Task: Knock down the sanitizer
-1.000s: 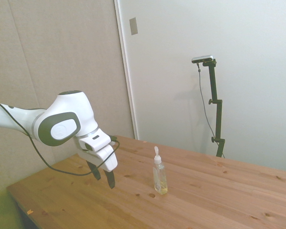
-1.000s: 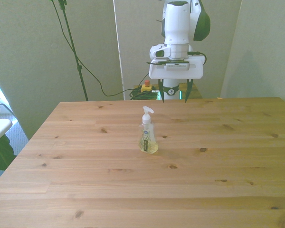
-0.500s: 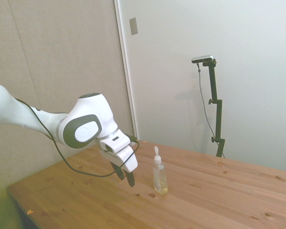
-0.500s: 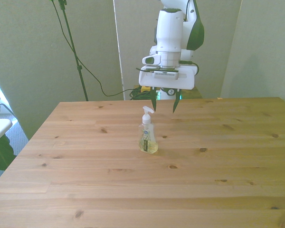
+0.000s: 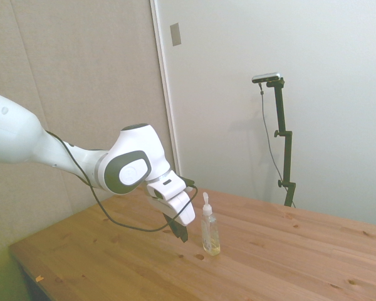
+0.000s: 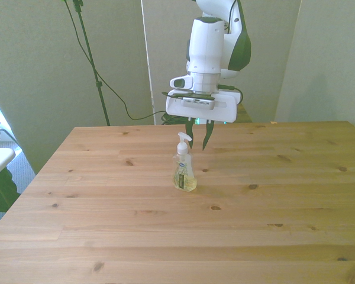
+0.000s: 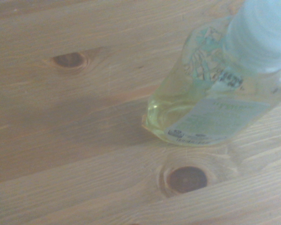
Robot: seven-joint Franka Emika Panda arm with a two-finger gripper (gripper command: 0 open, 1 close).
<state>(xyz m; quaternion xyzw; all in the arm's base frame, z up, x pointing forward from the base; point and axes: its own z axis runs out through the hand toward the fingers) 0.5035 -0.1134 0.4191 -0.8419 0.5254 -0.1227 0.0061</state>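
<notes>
Wooden table (image 6: 284, 207) carried the sanitizer (image 6: 184, 165), upright and not yet knocked down, just in front of the gripper (image 6: 200, 137) and a little lower. The gripper's fingers stood slightly apart, holding nothing, near the pump top. The push itself remained to be done.

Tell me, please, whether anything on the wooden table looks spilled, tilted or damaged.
Nothing stands out. The small clear plastic sanitizer bottle with yellowish liquid stands upright on the wooden table, and no spill shows around its base. The white arm's gripper hangs open just behind the bottle's pump top.
</notes>
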